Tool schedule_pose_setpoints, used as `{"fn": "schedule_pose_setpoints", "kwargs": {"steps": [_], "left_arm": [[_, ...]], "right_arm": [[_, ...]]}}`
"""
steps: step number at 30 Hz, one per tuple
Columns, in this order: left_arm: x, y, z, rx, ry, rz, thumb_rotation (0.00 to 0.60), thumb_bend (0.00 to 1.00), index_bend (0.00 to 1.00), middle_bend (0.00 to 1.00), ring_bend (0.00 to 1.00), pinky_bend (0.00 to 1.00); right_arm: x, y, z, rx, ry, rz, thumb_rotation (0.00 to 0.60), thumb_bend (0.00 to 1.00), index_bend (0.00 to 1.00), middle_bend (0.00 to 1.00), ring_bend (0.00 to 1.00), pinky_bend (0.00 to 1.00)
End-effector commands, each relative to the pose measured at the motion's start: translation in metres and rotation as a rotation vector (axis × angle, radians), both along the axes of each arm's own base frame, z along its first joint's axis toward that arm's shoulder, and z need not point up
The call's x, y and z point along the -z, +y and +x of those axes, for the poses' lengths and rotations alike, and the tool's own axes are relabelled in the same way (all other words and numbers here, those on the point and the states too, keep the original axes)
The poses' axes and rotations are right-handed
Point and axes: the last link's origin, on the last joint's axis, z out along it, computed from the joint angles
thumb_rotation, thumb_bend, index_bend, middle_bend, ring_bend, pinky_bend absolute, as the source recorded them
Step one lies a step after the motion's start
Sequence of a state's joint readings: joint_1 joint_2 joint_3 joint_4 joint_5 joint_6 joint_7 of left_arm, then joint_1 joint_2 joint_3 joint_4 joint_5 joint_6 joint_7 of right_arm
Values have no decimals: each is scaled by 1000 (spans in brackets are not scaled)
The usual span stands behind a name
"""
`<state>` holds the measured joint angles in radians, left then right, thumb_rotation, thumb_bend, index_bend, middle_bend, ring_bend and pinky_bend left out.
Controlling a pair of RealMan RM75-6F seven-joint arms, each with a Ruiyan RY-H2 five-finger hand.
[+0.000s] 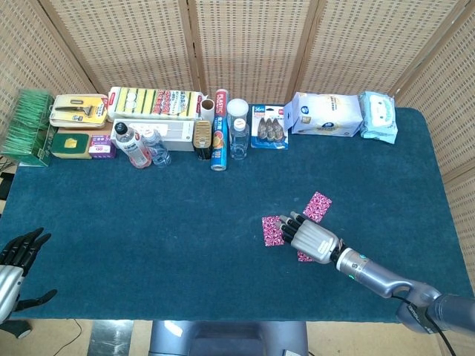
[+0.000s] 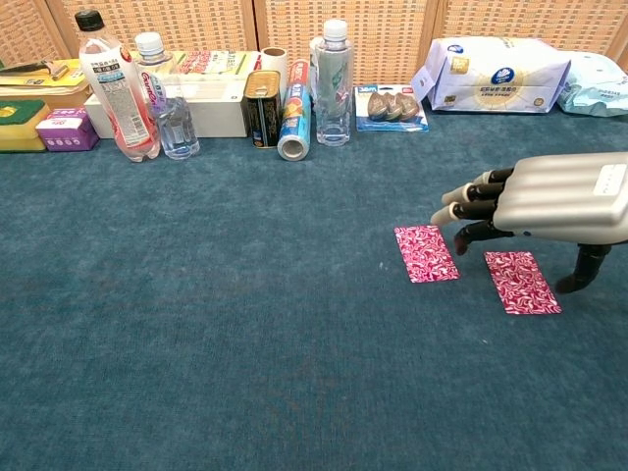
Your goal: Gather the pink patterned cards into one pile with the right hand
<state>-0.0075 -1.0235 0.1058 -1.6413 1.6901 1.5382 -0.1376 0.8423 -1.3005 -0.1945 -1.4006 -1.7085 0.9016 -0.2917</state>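
While the three pink cards lie apart on the blue table cloth (image 1: 148,245), the right hand (image 1: 312,239) hangs palm down over the group, its fingers (image 2: 469,194) stretched forward and a little spread, the thumb hanging below near the cloth, with nothing in its grasp. From the chest view the fingertips reach just past the near edge of the left card (image 2: 425,253); I cannot tell whether they touch it. The middle card (image 2: 521,282) lies just beside it, partly beneath the palm, and the far card (image 1: 318,206) shows only from the head view, tilted, behind the hand. I judge the hand is placed flat and low so that it can press on a card and slide it toward the others, since thin cards on cloth are hard to pinch up. The left hand (image 1: 16,252) is held up at the table's near left corner, fingers apart, holding nothing.

Along the back edge stand bottles, packets and boxes. The lying foil tube (image 1: 219,141) reads "PLASTIC"; other labels are too small to read
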Motion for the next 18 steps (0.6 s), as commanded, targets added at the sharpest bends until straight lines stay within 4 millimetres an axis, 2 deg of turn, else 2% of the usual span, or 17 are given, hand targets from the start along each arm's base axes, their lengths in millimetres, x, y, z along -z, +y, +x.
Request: {"fn": "schedule_pose_setpoints", "kwargs": {"steps": [1,18], "left_arm": [[-1,-1,0,5,-1,0,600,35,0,0,0,46],[1,-1,0,-1,2,-9,600,34,0,0,0,46]], "right_arm": [[4,-2,-4,-22,10,24,600,77,227,59,24,143],[2,-9,-18,-38,39,31,600,73,227,57,46,175]]}}
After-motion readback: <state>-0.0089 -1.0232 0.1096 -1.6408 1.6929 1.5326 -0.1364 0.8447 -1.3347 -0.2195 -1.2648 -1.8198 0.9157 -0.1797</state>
